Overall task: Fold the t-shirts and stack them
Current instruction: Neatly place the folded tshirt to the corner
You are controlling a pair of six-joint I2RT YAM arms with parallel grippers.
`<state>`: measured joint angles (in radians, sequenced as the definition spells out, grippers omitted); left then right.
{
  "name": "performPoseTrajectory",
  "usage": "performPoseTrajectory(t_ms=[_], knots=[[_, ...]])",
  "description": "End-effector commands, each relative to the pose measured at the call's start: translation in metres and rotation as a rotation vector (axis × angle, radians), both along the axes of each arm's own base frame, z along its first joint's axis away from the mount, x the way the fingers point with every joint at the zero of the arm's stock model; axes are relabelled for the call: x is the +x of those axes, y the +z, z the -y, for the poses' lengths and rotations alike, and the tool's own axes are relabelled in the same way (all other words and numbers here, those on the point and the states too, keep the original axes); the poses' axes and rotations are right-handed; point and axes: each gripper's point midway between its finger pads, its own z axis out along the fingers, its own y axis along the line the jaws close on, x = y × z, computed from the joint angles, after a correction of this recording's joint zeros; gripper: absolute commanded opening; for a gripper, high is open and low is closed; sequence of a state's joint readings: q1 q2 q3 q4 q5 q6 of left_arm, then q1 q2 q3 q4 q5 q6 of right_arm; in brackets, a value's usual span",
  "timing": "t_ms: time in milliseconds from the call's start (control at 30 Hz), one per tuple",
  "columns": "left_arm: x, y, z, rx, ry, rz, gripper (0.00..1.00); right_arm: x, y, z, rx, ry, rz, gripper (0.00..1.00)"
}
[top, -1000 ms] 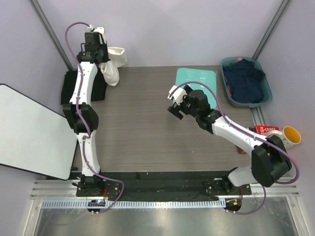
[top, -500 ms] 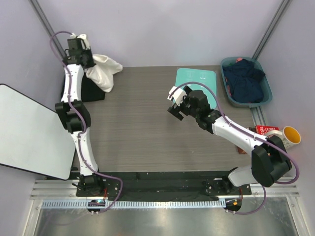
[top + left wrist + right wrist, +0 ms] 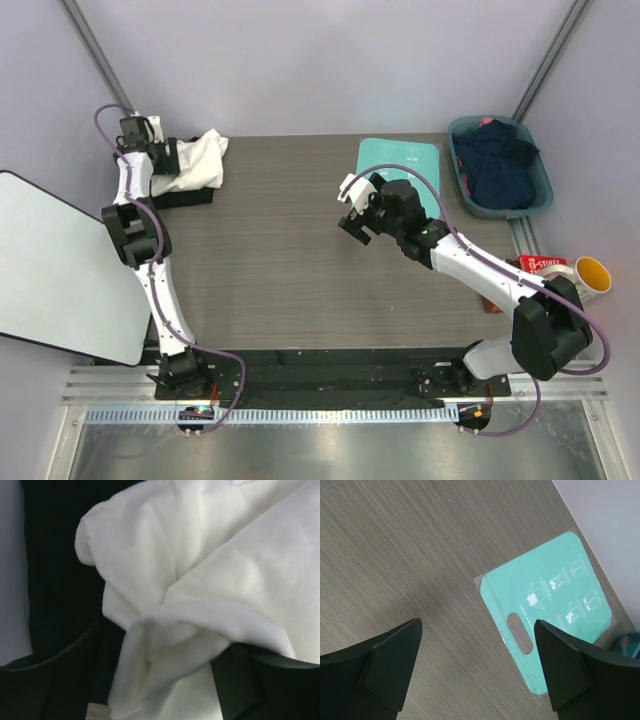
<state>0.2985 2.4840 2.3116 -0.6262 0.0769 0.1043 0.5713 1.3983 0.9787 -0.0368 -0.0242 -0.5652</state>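
White shirt (image 3: 192, 161) is being released by the left fingers (image 3: 163, 158) at the table's (image 3: 270, 260) far-left corner.
Right fingers (image 3: 352, 212) are held open, empty, above the table.

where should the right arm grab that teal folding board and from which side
Judging from the right wrist view, the slot handle at the near end of the teal board looks best. The board lies flat on the table, so come straight down, one finger through the slot; the right gripper hangs open above.
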Motion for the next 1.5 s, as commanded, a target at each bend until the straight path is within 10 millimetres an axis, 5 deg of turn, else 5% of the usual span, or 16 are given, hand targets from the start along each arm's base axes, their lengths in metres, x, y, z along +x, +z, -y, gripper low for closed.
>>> performPoseTrajectory(t_ms=[0,33,200,433,667,767,933,1033,1267,1467], knots=[[0.011,0.040,-0.022,0.190,0.030,0.096,0.92,-0.004,0.023,-0.013,0.045,0.027,0.022,0.99],[0.014,0.051,-0.026,0.207,0.048,0.130,1.00,-0.005,0.022,-0.013,0.044,0.027,0.017,1.00],[0.007,0.061,-0.027,0.209,0.098,0.179,1.00,-0.011,0.019,-0.018,0.033,0.045,0.011,0.99],[-0.005,0.107,-0.026,0.201,0.169,0.316,1.00,-0.013,0.020,-0.017,0.025,0.053,0.017,0.99],[-0.018,0.112,-0.038,0.301,0.248,0.309,1.00,-0.018,0.020,-0.017,0.033,0.069,0.014,1.00],[-0.016,0.104,-0.007,0.302,0.086,0.272,1.00,-0.017,0.022,-0.017,0.027,0.070,0.022,0.97],[-0.033,0.086,0.102,0.261,-0.459,0.232,0.86,-0.016,0.021,-0.015,0.000,0.078,0.040,0.92],[-0.043,0.079,0.131,0.314,-0.588,0.215,0.86,-0.018,0.018,-0.015,-0.001,0.083,0.038,0.91],[-0.028,0.076,0.129,0.404,-0.645,0.187,0.85,-0.021,0.018,-0.011,0.001,0.073,0.042,0.91],[-0.004,0.068,0.109,0.523,-0.618,0.139,0.35,-0.024,0.018,-0.008,-0.001,0.070,0.045,0.91]])
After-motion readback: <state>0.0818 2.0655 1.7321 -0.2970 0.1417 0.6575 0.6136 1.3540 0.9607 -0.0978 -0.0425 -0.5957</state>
